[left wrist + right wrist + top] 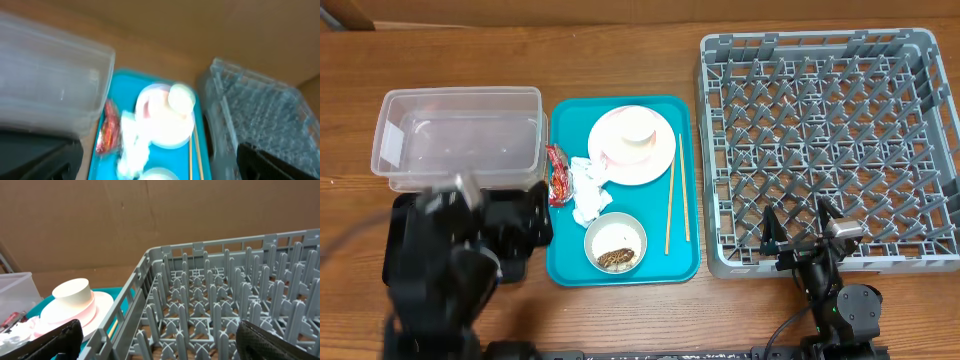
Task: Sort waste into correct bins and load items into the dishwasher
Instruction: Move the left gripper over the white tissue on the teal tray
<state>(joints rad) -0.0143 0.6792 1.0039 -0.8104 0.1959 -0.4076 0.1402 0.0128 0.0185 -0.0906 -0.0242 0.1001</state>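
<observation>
Both tools stand wide and empty: the left gripper (157, 159) hangs above the black tray (535, 238) beside the clear tub (460, 140), and the right gripper (798, 222) sits at the near edge of the dish rack (720, 258). Everything to be sorted lies on the teal tray (565, 268) — crumpled napkins (588, 192) touching the red wrapper (558, 172) and near the bowl (616, 243) of food scraps, a cup (636, 125) on the pink plate (655, 165), chopsticks (670, 205) flat alongside. We judge crowding the chief hazard: wide jaws could sweep wrapper and napkins into one bin or spill the bowl — and lifting the plate could topple the cup.
</observation>
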